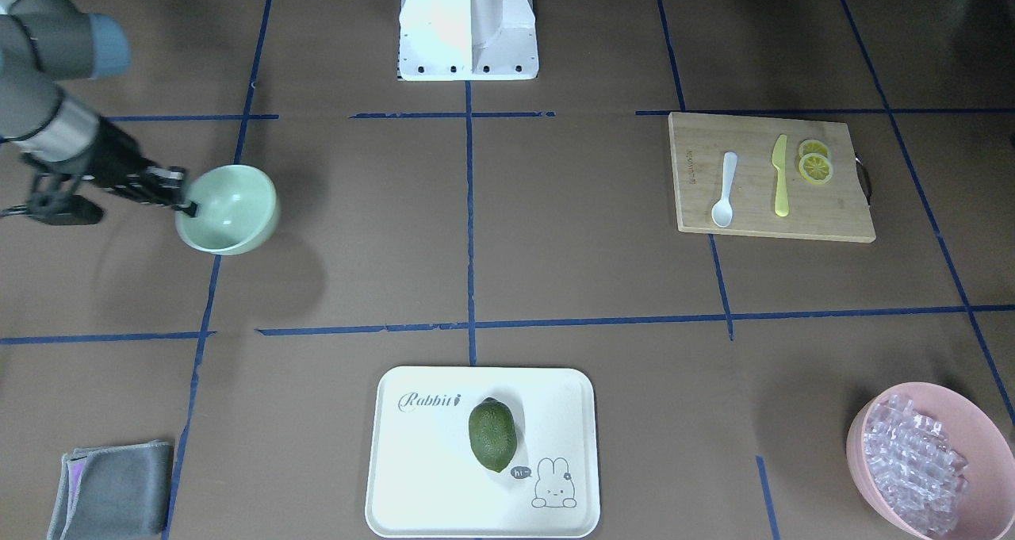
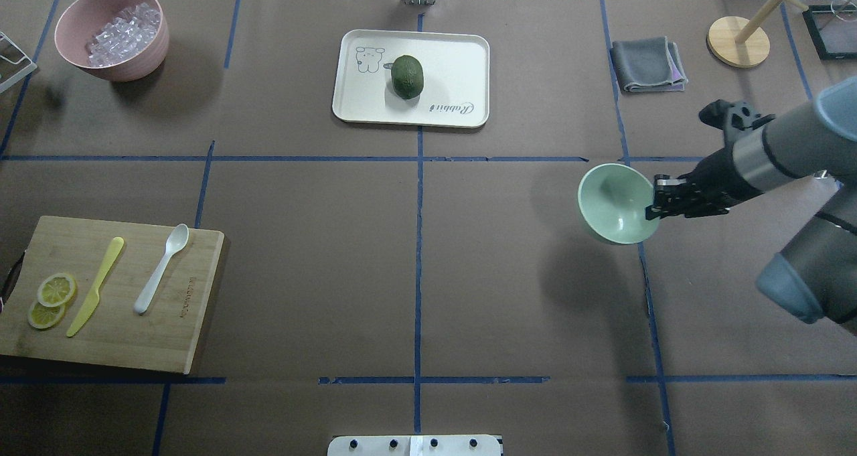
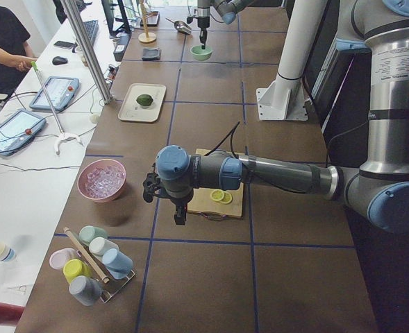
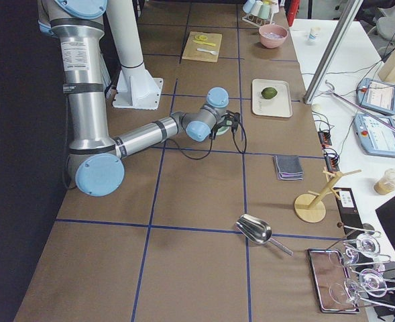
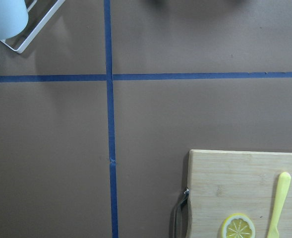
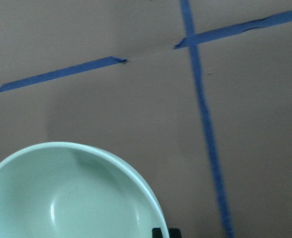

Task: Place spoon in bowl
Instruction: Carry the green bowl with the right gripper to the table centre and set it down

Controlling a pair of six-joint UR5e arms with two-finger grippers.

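Mint-green bowl [image 2: 612, 205] by its rim in the right claw [image 2: 651, 209]; left claw [image 3: 180, 215] side-on only, state unclear.

We find the spoon [image 2: 161, 267] on the cutting board [image 2: 194, 309] by the left edge, the knife [image 2: 96, 285] and lemon slices [image 2: 52, 298] to its left, the bowl [image 2: 612, 201] near the right edge, the tray [image 2: 462, 61] bearing a fruit [image 2: 407, 76] at the far edge's middle, the cloth [image 2: 648, 64] toward the far right corner, and the cube-filled bowl [image 2: 134, 67] at the far left corner.

Mint-grn bowl [image 1: 234, 207]; white spoon [image 1: 725, 185]; yellow knife [image 1: 781, 177]; pink larger bowl [image 1: 853, 438]; brown table [image 1: 571, 254] w/ blue tape [image 1: 469, 231] grid.
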